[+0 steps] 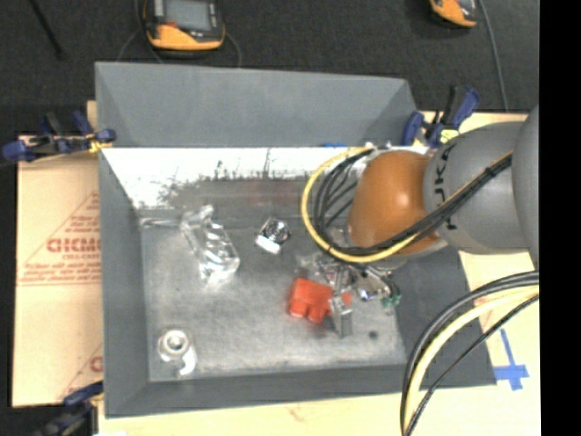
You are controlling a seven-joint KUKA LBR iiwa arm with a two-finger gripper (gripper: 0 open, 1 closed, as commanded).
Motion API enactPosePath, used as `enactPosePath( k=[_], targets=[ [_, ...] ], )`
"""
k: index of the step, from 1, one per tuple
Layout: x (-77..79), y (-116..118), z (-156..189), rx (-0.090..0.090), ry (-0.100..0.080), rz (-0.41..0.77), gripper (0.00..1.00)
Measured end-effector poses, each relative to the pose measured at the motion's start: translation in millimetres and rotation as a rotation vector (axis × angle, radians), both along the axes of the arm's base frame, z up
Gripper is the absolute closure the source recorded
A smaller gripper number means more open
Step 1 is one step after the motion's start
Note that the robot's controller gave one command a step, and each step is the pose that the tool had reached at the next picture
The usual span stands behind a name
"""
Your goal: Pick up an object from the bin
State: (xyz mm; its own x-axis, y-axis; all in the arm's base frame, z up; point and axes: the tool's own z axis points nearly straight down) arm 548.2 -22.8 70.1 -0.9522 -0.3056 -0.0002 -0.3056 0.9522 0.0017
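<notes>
The arm (481, 193) reaches into the grey metal bin (123, 271) from 3 o'clock, its orange wrist cover (390, 203) ringed by looping yellow and black cables; below that cover the gripper (340, 309) is low over the bin floor, at about 4 o'clock from the floor's centre; a small red block (307, 300), chunky and roughly boxy, lies on the floor touching or just beside the gripper at its 9 o'clock side; whether the gripper is spread or closed cannot be told, since the wrist and its metal parts crowd the spot, and the view does not show the red block clasped in it.

The other things lie well apart from the gripper; a small object of dark and silvery metal (271, 235) sits near 12 o'clock from the floor's centre, close to the far wall; a clear plastic piece (211, 243), ridged and see-through, lies at about 10 o'clock; a small silvery-white round thing (177, 348) rests in the near corner at about 7 o'clock, close to the bin's sloping wall.
</notes>
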Motion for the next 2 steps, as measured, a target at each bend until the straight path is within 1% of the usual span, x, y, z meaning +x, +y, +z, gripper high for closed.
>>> enactPosePath(
  k=[1,2],
  targets=[
    [3.0,-2.0,3.9,-0.002,-0.007,-0.001,1.00],
    [49.4,-26.7,174.2,-0.004,-0.015,0.055,1.00]
  ],
)
